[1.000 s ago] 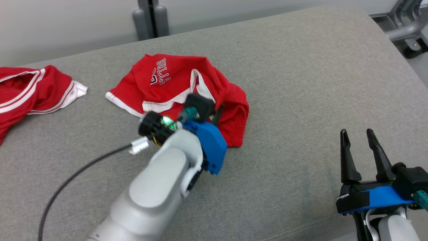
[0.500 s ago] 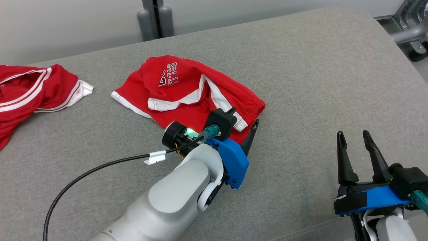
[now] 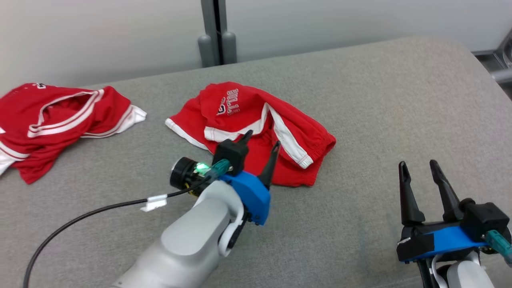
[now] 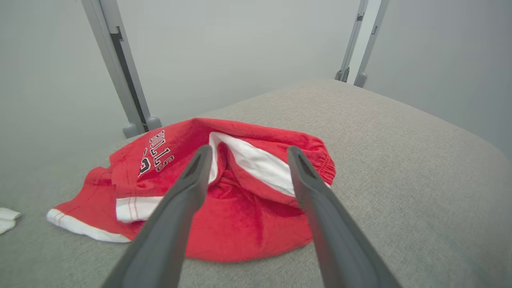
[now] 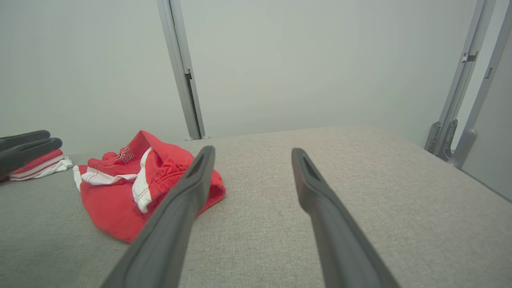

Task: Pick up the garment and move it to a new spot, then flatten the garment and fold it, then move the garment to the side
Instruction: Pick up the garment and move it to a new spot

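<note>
The garment is a pair of red shorts with white trim and a printed logo, lying crumpled near the middle of the grey cushioned surface. It also shows in the left wrist view and the right wrist view. My left gripper hovers over the garment's near edge, open, with nothing between its fingers. My right gripper stands open at the lower right, well apart from the cloth, with bare cushion between its fingers.
A second red garment with white stripes lies at the far left. A black cable trails from my left wrist across the cushion. Grey frame posts stand behind the surface, whose edge curves off at the right.
My left gripper has opened and let the garment go; the cloth now lies flatter on the cushion. The head camera has shifted, sliding the whole scene rightward. My right gripper has stayed open.
</note>
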You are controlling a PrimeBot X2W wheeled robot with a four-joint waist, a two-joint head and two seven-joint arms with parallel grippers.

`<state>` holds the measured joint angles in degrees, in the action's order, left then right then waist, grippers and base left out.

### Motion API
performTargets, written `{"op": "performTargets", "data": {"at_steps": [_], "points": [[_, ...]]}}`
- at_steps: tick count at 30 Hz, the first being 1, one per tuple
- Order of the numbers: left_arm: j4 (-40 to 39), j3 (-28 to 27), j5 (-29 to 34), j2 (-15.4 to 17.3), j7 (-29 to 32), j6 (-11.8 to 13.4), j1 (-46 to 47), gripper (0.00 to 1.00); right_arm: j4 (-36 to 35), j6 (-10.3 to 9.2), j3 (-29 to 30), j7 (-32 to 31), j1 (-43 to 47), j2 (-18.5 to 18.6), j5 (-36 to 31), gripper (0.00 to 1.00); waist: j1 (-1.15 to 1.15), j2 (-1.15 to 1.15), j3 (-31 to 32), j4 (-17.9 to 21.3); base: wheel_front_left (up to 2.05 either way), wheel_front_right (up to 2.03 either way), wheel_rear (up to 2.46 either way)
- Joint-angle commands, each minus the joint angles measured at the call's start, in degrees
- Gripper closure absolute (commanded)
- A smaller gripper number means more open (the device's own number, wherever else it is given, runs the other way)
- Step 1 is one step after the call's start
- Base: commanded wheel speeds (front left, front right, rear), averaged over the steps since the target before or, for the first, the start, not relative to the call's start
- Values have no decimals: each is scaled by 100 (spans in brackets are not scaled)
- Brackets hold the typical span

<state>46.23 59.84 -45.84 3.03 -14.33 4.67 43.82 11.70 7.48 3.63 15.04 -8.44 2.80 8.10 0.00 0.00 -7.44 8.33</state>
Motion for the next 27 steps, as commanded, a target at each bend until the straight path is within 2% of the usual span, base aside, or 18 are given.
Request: {"op": "performTargets", "data": {"at_steps": [1, 7, 12, 22, 27], "points": [[-44, -108, 125, 109, -72, -5, -92, 0, 55, 3, 2, 22, 91, 18, -63, 0, 0, 0, 66, -46, 0, 0, 0], [-722, -997, 569, 562, -91, 137, -974, 0, 220, 3, 77, 22, 195, 19, -156, 0, 0, 0, 303, -267, 0, 0, 0], [-1122, -1755, 842, 775, -93, 211, -1733, 0, 307, 3, 30, 21, 277, 19, -122, 0, 0, 0, 454, -425, 0, 0, 0], [-1975, -3192, 1344, 1012, -94, 288, -2996, 0, 412, 3, -89, 22, 423, 19, 13, 0, 0, 0, 703, -655, 0, 0, 0], [-2275, -3670, 1544, 1000, -95, 248, -3456, 0, 450, 2, -156, 22, 523, 19, 74, 0, 0, 0, 762, -727, 0, 0, 0]]}}
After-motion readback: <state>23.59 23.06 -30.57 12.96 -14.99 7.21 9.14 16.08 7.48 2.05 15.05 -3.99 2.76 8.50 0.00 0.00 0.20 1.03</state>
